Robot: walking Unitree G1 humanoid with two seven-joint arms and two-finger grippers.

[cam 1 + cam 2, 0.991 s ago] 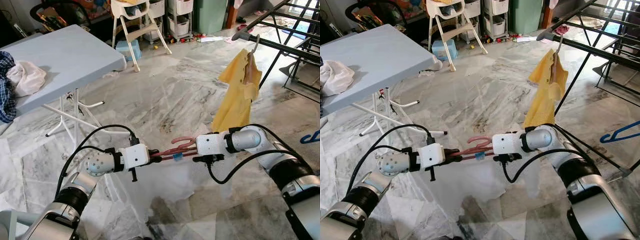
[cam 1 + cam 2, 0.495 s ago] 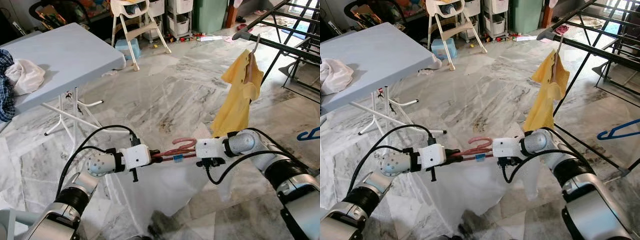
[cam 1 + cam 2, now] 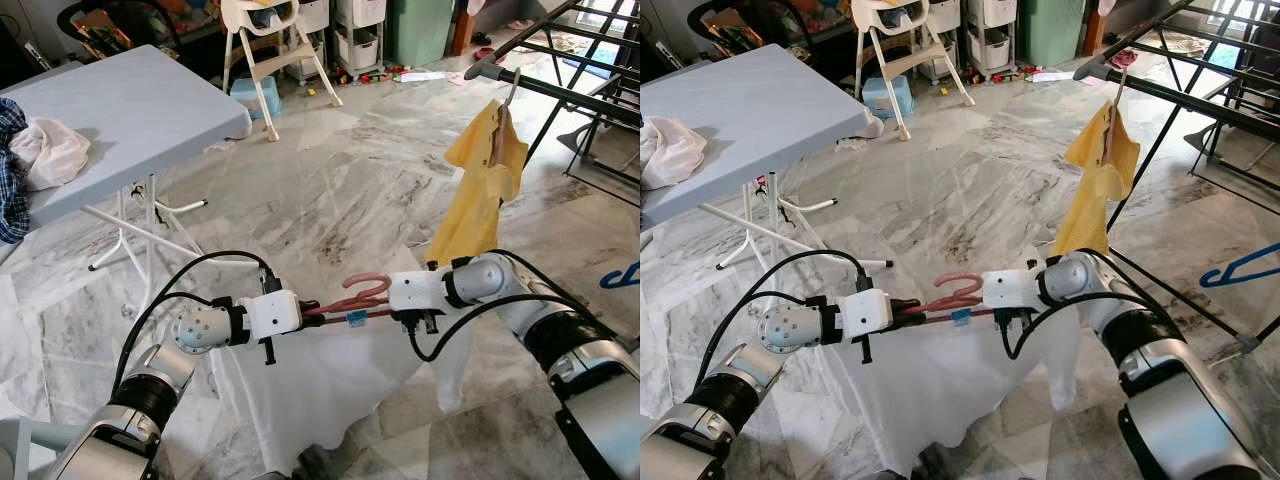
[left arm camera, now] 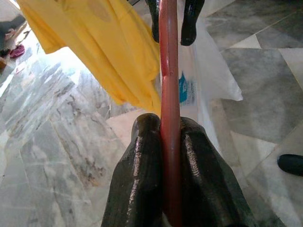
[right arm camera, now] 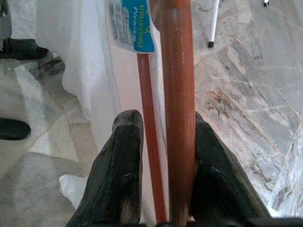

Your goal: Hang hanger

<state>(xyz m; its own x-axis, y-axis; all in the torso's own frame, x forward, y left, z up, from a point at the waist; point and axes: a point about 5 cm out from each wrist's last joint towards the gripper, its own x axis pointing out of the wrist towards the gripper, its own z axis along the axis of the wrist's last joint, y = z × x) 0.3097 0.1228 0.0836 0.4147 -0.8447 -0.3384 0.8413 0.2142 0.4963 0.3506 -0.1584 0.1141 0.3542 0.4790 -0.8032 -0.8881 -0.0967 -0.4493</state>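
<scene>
Red hanger (image 3: 350,301) with white cloth (image 3: 320,390) draped, left gripper (image 3: 312,309) jaws pinching one end, right gripper (image 3: 380,301) jaws open around the other, yellow shirt (image 3: 480,190) on rack (image 3: 570,85) beyond.

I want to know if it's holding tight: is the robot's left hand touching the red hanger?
Touching. In the left wrist view, the left gripper's black fingers press against both sides of the red hanger.

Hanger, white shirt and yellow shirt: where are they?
Hanger (image 3: 362,293), left eye view, on its curved hook.
White shirt (image 3: 320,385), left eye view, on the hanging front.
Yellow shirt (image 3: 478,190), left eye view, on the middle.
</scene>
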